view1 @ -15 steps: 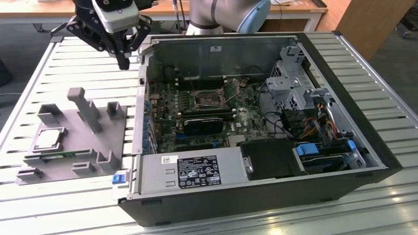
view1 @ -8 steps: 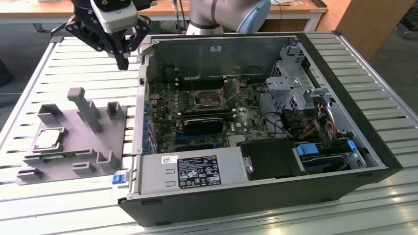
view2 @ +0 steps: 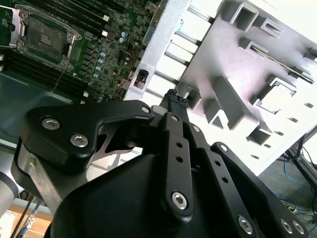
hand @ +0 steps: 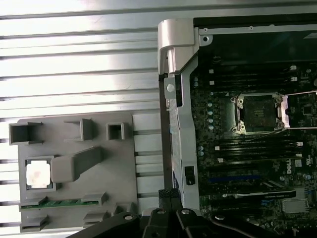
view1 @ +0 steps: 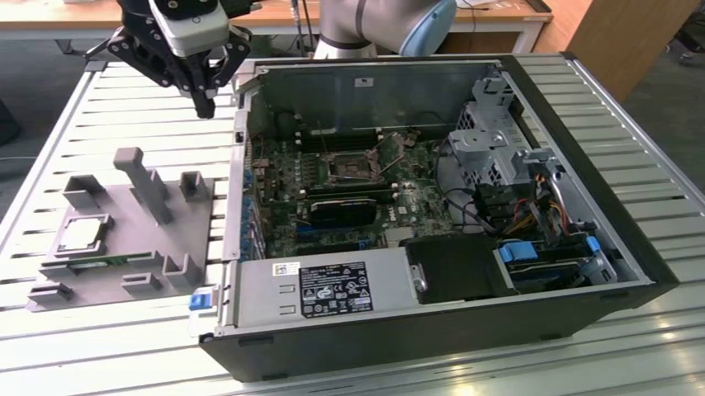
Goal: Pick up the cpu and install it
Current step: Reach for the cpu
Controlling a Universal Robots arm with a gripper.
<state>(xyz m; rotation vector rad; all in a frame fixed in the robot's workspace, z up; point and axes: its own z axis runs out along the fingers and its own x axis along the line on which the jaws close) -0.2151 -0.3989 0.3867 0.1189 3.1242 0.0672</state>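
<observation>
The cpu (view1: 86, 233) is a small square chip with a shiny metal top, lying in a recess of the grey holder (view1: 132, 223) at the exterior view's left; the first wrist view shows the cpu (hand: 39, 173) too. My gripper (view1: 204, 106) hangs above the slatted table, beyond the holder and just outside the computer case's wall. Its fingers (view2: 174, 101) are pressed together and hold nothing. The open cpu socket (view1: 355, 167) sits on the motherboard inside the case, and both wrist views show the socket (hand: 260, 114) (view2: 47, 37).
A green memory stick (view1: 105, 262) lies in the holder beside the cpu, among tall grey posts (view1: 141, 177). The open black case (view1: 441, 346) has a metal side wall (view1: 237, 165), a power supply (view1: 325, 289), a drive cage (view1: 496, 124) and cables (view1: 540, 206).
</observation>
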